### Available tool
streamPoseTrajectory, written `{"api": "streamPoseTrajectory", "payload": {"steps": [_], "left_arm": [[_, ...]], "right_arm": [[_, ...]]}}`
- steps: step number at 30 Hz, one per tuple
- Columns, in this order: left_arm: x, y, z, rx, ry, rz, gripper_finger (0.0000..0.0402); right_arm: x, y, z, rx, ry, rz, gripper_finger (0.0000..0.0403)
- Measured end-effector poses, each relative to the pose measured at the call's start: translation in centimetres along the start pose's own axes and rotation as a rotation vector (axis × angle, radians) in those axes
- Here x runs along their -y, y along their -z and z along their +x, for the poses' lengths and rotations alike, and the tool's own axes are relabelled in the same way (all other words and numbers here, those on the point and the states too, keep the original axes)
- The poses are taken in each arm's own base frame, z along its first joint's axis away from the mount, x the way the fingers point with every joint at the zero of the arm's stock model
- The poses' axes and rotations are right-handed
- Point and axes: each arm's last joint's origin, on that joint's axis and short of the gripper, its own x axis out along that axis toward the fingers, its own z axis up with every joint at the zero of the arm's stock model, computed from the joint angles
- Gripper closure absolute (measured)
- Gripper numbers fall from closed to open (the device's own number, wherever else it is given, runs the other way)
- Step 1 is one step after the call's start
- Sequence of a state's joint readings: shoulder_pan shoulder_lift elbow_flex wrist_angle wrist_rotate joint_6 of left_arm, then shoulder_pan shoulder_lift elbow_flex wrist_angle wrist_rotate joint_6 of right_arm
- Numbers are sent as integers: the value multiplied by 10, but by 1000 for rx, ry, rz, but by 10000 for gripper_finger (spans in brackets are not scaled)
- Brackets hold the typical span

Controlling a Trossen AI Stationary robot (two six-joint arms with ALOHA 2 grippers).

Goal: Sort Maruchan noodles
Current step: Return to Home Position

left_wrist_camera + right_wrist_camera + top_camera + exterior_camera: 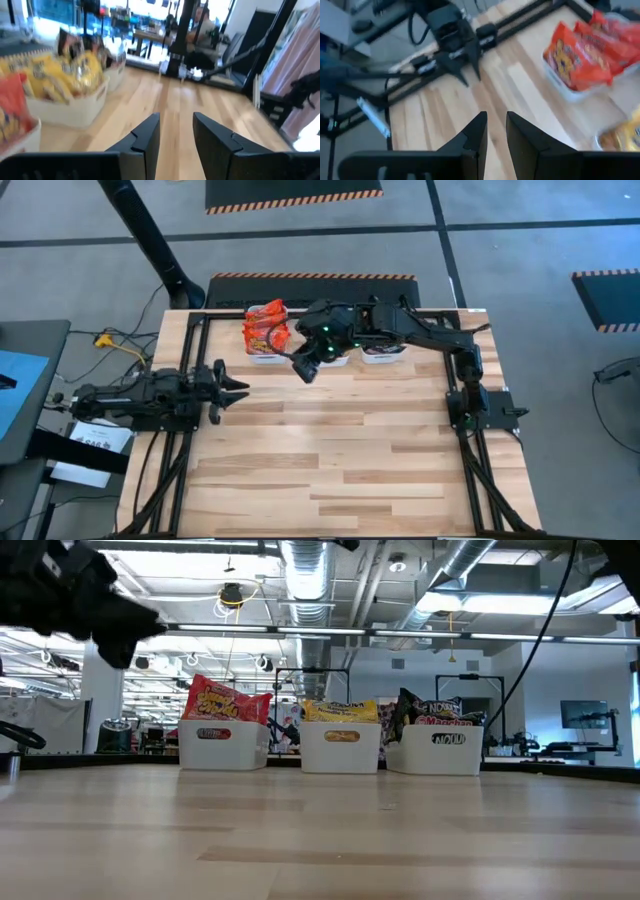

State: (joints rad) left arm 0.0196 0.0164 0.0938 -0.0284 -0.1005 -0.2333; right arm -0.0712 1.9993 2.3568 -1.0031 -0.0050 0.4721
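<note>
The right gripper [303, 371], a bit open and empty, hung above the tubs [322, 755]; it could bump them, spilling noodles [226, 700]; the left gripper [240, 386] sat only a bit open.

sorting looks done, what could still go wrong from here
The right pincer hangs well above the white bins, and the packets are heaped above the rims; a careless descent might clip one and spill it. It also points toward the left pincer, so swinging that way risks a bump.
</note>
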Motion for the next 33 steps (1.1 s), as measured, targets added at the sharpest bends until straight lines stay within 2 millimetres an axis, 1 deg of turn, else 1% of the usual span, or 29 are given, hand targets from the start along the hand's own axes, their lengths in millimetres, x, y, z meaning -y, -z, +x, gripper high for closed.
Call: {"api": "streamPoseTrajectory", "payload": {"steps": [3, 4, 5, 7, 9, 11, 14, 19, 22, 26, 30, 33], "left_arm": [[-3, 16, 3, -29, 2, -5, 297], [-4, 19, 4, -33, 2, -12, 297], [-4, 22, 5, -30, 4, -26, 297], [-4, 21, 5, -21, 17, -37, 297], [-4, 22, 6, -31, 10, -37, 297], [-4, 23, 6, -34, 9, -33, 297], [-5, 24, 7, -47, -4, -53, 297], [-6, 28, 9, -90, -19, -110, 297], [-6, 29, 10, -98, -20, -98, 297], [-6, 29, 10, -99, -18, -66, 297], [-6, 29, 10, -97, -24, -64, 297], [-6, 28, 10, -92, -45, -63, 297]], "right_arm": [[-2, 2, -15, -23, -17, -2, 305], [-2, 2, -24, -26, -19, -4, 305], [-1, 4, -33, -41, -9, -4, 305], [-2, 0, -51, -3, -25, -21, 305], [-2, 1, -73, 16, -16, -56, 305], [-2, -2, -98, 93, 6, -93, 305], [-2, 2, -139, 180, 106, -147, 305], [-3, 23, -208, 254, 206, -244, 305], [-1, 40, -237, 281, 287, -299, 305], [11, 68, -258, 293, 403, -328, 305], [32, 104, -261, 306, 466, -282, 305], [48, 132, -256, 359, 420, -210, 305]]}}
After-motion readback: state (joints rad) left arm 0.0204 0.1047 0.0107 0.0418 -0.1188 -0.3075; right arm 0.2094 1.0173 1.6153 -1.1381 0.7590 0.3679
